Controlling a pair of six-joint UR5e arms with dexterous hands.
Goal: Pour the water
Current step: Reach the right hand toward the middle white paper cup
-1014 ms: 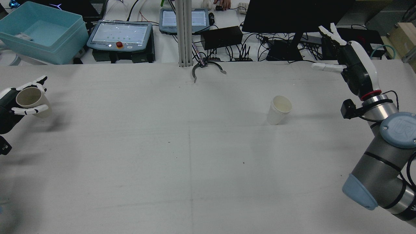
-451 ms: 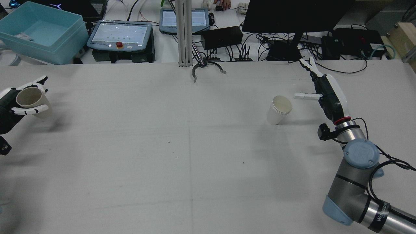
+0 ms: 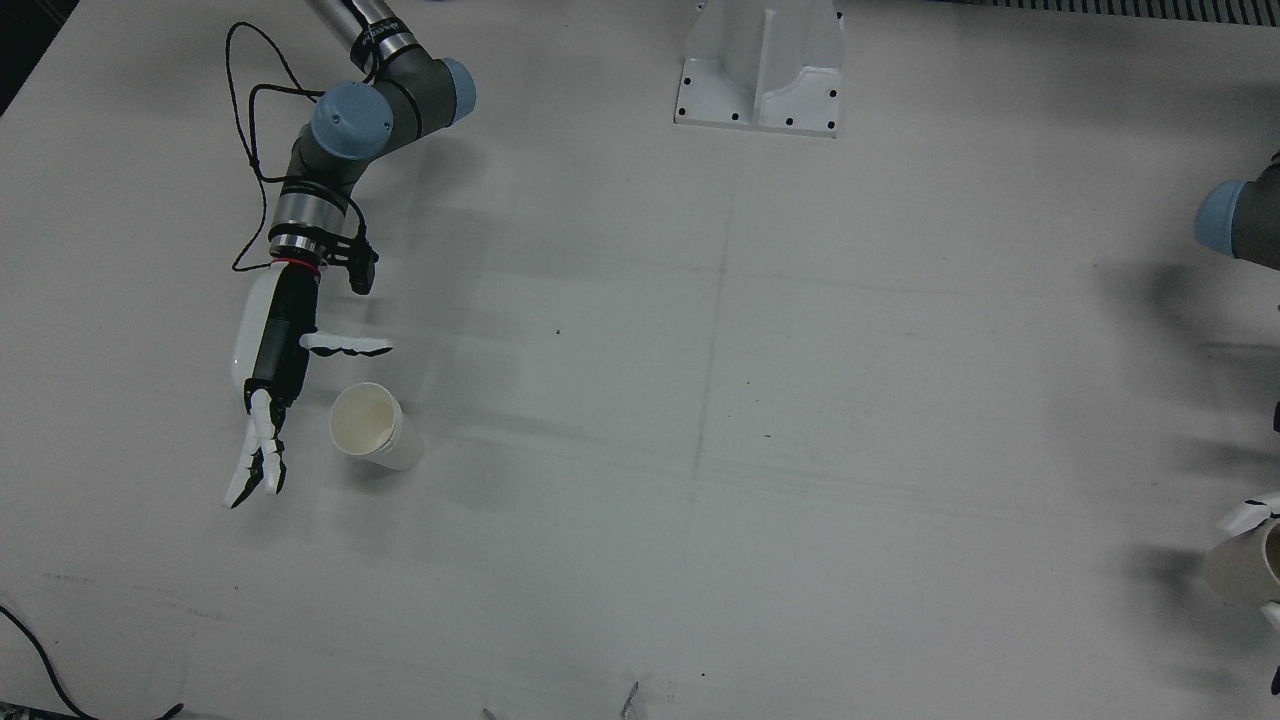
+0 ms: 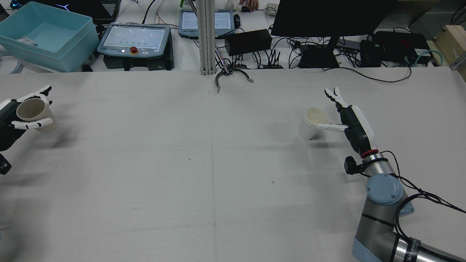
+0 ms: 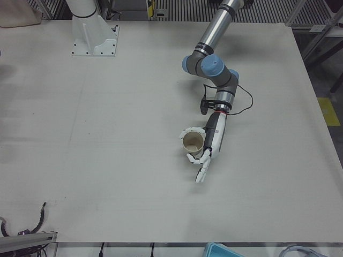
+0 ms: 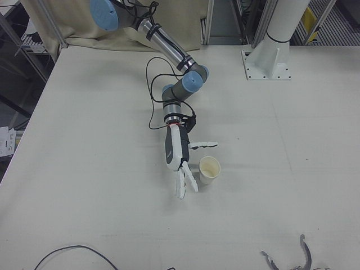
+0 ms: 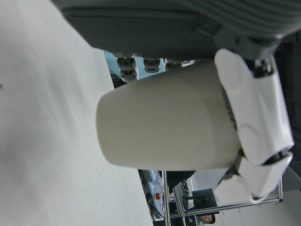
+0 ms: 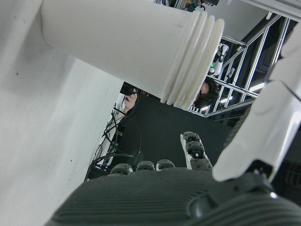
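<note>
A stack of white paper cups (image 4: 312, 123) stands upright on the table's right half; it also shows in the front view (image 3: 370, 425), the right-front view (image 6: 209, 169) and the right hand view (image 8: 127, 47). My right hand (image 4: 346, 116) is open right beside the stack. Its thumb reaches toward the rim and its fingers stretch past the cups; it does not hold them. My left hand (image 4: 14, 116) is shut on a single beige paper cup (image 4: 34, 113) at the table's far left, held upright just above the surface. This cup also shows in the left-front view (image 5: 193, 143) and the left hand view (image 7: 164, 127).
A black claw-shaped part (image 4: 233, 76) lies at the far table edge by a metal post (image 4: 205, 36). Behind it are control pendants (image 4: 134, 38), a teal bin (image 4: 47, 34) and a monitor (image 4: 327, 16). A white pedestal (image 3: 760, 65) stands on the robot's side of the table.
My right arm has swung down and inward from the far right edge; its open hand is now beside the stack of cups. My left hand has barely moved.
</note>
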